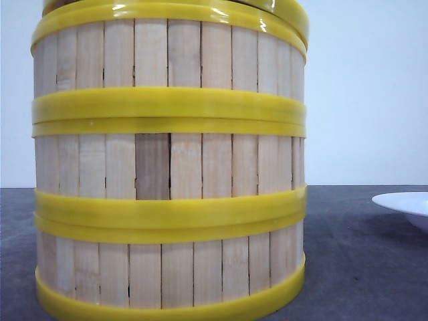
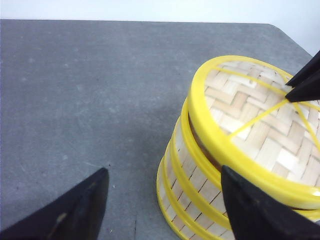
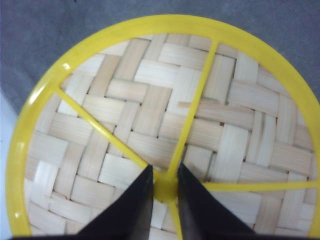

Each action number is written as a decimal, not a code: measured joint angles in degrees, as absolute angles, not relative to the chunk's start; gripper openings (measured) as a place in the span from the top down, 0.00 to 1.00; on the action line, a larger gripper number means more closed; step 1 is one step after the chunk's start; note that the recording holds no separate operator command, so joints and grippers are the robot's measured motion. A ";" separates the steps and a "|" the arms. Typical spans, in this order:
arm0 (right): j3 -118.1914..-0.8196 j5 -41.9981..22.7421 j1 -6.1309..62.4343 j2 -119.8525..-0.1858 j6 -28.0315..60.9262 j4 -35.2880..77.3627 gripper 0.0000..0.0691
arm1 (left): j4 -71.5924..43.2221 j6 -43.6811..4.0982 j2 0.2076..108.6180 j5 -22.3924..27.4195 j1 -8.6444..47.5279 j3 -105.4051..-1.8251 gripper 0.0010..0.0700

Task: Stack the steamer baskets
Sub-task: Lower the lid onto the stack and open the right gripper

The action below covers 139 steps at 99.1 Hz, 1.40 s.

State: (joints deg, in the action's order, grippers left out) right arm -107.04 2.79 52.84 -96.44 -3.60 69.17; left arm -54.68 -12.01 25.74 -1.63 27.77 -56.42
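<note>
Three baskets (image 1: 170,167) stacked on table (image 2: 90,90), lid (image 3: 165,125) on top, plate (image 1: 408,204) nearby. Right gripper (image 3: 165,192) pinched on lid's centre hub. Left gripper (image 2: 165,210) wide open, empty, beside stack.

no readable text, labels, numbers or signs anywhere

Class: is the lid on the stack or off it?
On, but tilted: the lid sits askew atop the steamer baskets, right gripper pinching its hub.
</note>
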 joint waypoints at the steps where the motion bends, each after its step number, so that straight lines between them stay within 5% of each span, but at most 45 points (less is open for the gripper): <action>1: -107.04 2.79 52.84 -96.55 -3.53 69.17 0.92 | -54.68 -12.01 25.74 -1.63 27.77 -56.42 0.39; 59: -107.87 1.93 54.00 -98.35 -3.09 69.76 0.91 | -54.70 -12.01 25.74 -1.65 27.77 -56.42 0.39; 66: -107.87 2.02 54.06 -98.41 -2.96 69.78 0.82 | -54.72 -12.01 25.74 -1.65 27.77 -56.42 0.39; 77: -107.87 3.03 54.59 -98.87 -2.94 69.67 0.45 | -54.72 -12.01 25.74 -1.63 27.77 -56.42 0.39; 85: -107.87 2.87 54.94 -98.85 -2.76 69.76 0.35 | -54.72 -12.01 25.74 -1.63 27.77 -56.42 0.39; 139: -130.13 -15.07 54.65 -90.08 -1.28 71.64 0.30 | -54.72 -11.99 25.74 -1.63 27.77 -56.42 0.39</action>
State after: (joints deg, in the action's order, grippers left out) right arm -130.13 -15.07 54.65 -90.08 -1.28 71.64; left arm -54.72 -11.99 25.74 -1.63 27.77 -56.42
